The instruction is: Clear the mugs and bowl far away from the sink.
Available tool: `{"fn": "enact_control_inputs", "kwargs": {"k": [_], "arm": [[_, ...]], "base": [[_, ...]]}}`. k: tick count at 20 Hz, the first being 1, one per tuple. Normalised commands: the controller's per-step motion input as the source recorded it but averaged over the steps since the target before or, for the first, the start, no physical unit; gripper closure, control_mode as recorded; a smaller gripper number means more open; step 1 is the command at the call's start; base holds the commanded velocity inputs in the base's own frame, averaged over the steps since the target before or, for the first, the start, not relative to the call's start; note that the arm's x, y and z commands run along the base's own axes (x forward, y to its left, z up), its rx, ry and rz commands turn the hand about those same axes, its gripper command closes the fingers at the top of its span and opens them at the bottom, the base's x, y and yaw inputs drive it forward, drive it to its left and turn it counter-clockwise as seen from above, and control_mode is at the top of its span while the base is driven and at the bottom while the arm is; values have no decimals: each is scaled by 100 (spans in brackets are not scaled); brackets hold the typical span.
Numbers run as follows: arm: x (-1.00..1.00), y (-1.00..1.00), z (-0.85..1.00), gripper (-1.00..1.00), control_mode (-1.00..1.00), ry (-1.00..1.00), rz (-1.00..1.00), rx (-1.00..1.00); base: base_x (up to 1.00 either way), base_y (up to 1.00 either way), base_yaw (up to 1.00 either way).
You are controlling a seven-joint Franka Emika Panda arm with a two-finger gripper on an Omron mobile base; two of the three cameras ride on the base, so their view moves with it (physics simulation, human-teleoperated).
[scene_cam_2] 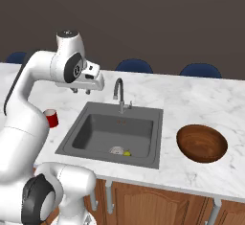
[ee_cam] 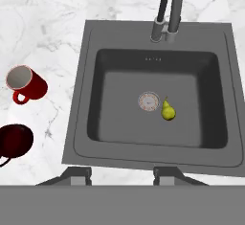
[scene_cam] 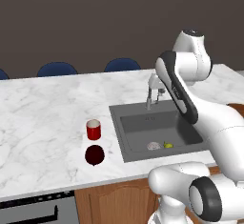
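Note:
A bright red mug point(scene_cam: 93, 129) stands on the marble counter left of the sink point(scene_cam: 116, 127), and a dark maroon mug point(scene_cam: 94, 155) sits just in front of it. The hand view looks straight down on the sink point(ee_cam: 81, 99), with the red mug point(ee_cam: 25, 83) and maroon mug point(ee_cam: 14, 141) at its left edge. The brown wooden bowl point(scene_cam_2: 201, 142) rests on the counter right of the sink point(scene_cam_2: 158, 123). My gripper point(scene_cam_2: 81, 91) hangs high above the sink's left side, near the faucet point(scene_cam_2: 119, 94), open with nothing between its fingers.
A small yellow-green pear point(ee_cam: 167, 110) lies in the basin beside the drain point(ee_cam: 149, 101). Blue chair backs point(scene_cam: 57, 69) line the counter's far side. Wide bare marble point(scene_cam: 43, 113) stretches left of the mugs. A dark oven front point(scene_cam: 33, 211) sits under the counter's left end.

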Motion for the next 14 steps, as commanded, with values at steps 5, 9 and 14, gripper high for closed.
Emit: {"fn": "enact_control_inputs", "kwargs": {"k": [5,9,14], "arm": [[-23,2,0,-100,-100,-5,0,0],[-55,23,0,-100,-100,-5,0,5],[-55,49,0,-100,-100,0,0,0]], "base": [[0,0,0],[0,0,0],[0,0,0]]}}
